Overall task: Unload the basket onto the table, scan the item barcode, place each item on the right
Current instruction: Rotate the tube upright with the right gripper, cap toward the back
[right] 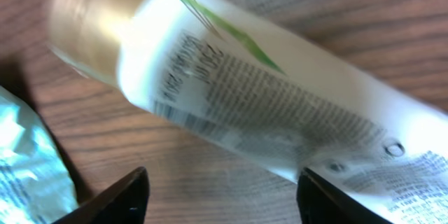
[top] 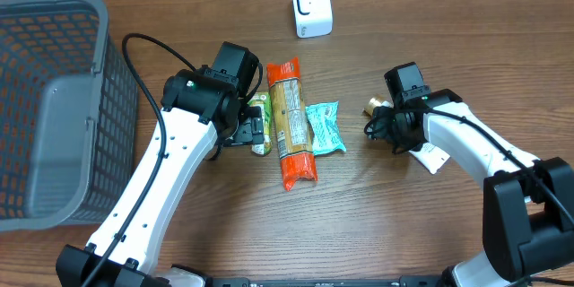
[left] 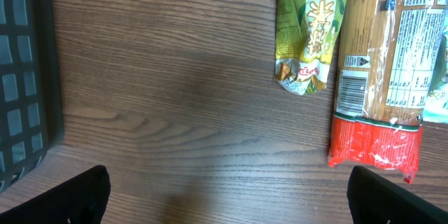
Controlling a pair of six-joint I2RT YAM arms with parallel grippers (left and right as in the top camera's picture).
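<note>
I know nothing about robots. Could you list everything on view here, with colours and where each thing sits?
basket: one, grey, left side of the table
scanner: one, white, far middle
pasta packet: one, orange-red ends, centre
green tea packet: one, green, beside the pasta, basket side
teal packet: one, teal, other side of the pasta
bottle: one, white, gold cap, lying under the right hand
table: one, brown wood
left hand: black, open, by the tea packet
right hand: black, open, over the bottle

Grey mesh basket (top: 27, 36), white gold-capped bottle (right: 266, 105), green tea packet (left: 311, 28)
</note>
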